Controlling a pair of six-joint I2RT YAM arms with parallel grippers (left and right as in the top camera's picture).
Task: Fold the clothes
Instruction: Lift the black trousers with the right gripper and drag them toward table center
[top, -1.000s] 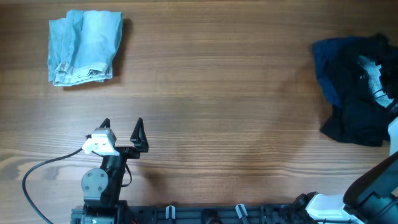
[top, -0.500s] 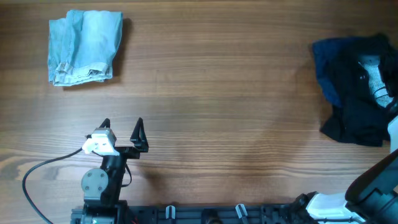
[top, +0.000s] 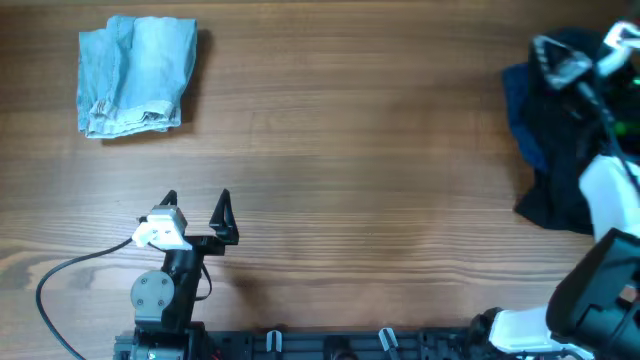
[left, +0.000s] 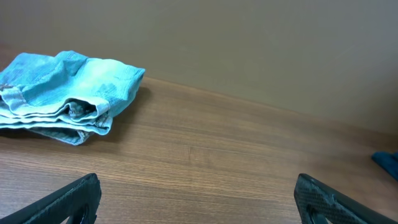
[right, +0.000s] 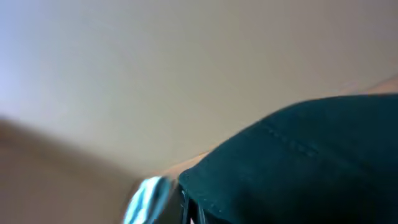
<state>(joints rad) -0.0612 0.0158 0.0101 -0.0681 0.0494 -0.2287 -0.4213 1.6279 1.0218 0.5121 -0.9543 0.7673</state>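
1. Logged left hand (top: 196, 206) at the near-left of the worktop (top: 350, 180), fingers (left: 74, 199) spread wide, holding nothing. Well apart from both garments.
2. Noted light-blue garment (top: 135, 75) at far left, folded already by the look of it.
3. Found dark clothes pile (top: 555, 160) bunched at the right side, not yet folded. Right hand (top: 568, 62) above its far part, blurred. Fingers shut; cannot tell whether gripping cloth; wrist view smothered by dark fabric close to the lens.
4. Likely trouble: pinching several layers at once and hauling the whole heap instead of one piece.
5. Could also drag cloth out past the right side; worktop edge there not in view.
6. Expect poor aim from that wrist camera while covered by fabric.
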